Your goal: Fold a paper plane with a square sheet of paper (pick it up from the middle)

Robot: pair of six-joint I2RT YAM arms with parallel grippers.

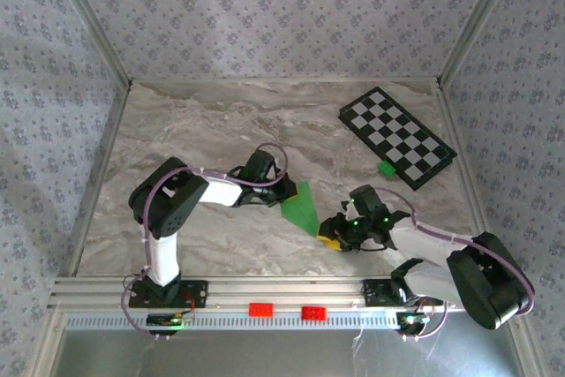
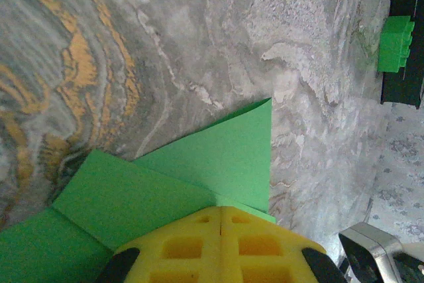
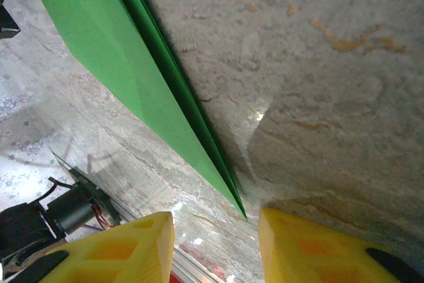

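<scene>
The green square sheet of paper (image 1: 305, 207) lies mid-table, folded in layers into a pointed wedge like a paper plane. In the left wrist view its flaps (image 2: 218, 157) spread out under and past my left gripper (image 2: 220, 209). That gripper's yellow fingertips are shut together and sit on top of the paper; no pinch shows. It sits at the paper's left edge (image 1: 284, 200). In the right wrist view the paper (image 3: 112, 51) narrows to a sharp tip just ahead of my right gripper (image 3: 215, 230). That gripper is open with nothing between its fingers, and it sits at the wedge's near tip (image 1: 328, 237).
A black-and-white checkered board (image 1: 397, 136) lies at the back right with a tiny green block (image 1: 386, 168) at its near edge; the block (image 2: 395, 43) also appears in the left wrist view. Two red blocks (image 1: 260, 309) sit on the front rail. Patterned walls enclose the marble table.
</scene>
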